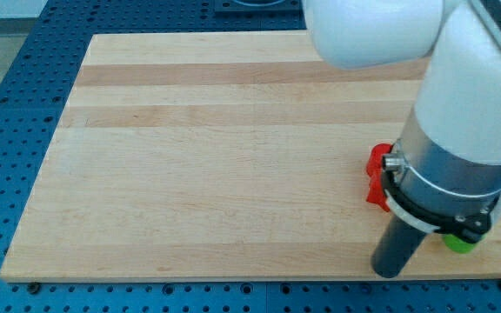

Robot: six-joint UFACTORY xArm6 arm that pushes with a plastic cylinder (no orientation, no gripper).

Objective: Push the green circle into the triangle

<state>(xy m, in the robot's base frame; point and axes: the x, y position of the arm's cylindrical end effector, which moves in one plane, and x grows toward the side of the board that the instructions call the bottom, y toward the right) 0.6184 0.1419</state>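
Only a small part of a green block shows at the view's lower right, under the arm's grey collar; its shape cannot be made out. A red block shows just left of the arm, partly hidden, so its shape is unclear. The dark rod comes down at the lower right and my tip rests near the board's bottom edge, below the red block and left of the green block. No triangle can be made out; the arm hides much of the board's right side.
The wooden board lies on a blue perforated table. The white and grey arm body fills the view's right and top right.
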